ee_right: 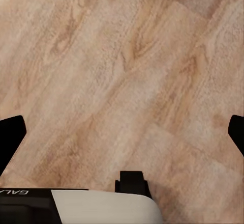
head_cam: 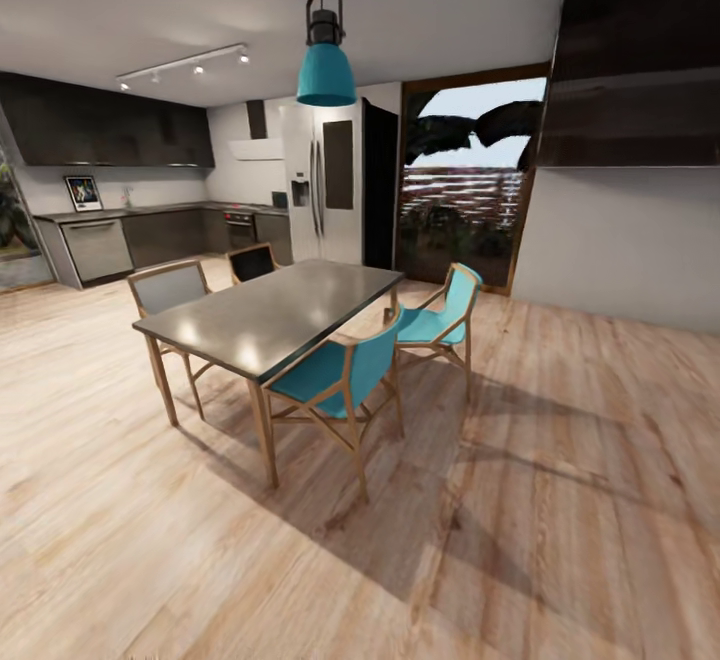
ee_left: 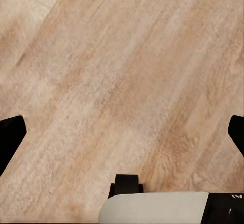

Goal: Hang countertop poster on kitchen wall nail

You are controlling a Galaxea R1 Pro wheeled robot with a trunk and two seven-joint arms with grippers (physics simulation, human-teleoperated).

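Head view, near to far: wood floor (head_cam: 560, 500); grey dining table (head_cam: 270, 315) ringed by four chairs, two teal (head_cam: 335, 375); teal pendant lamp (head_cam: 325, 65); fridge (head_cam: 322, 180). Far left, poster (head_cam: 83, 193) stands upright on the countertop (head_cam: 140, 210) against the wall. Left gripper (ee_left: 122, 132) and right gripper (ee_right: 122, 132) both spread wide over floor, holding nothing.

head: wide, faces far kitchen | wrists: down, near (both share) floor (ee_left: 122, 71)

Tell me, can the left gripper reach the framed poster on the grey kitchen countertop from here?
Probably not. The framed poster stands on the grey kitchen countertop across the room, beyond the grey dining table; the left gripper hangs open over wooden floor.
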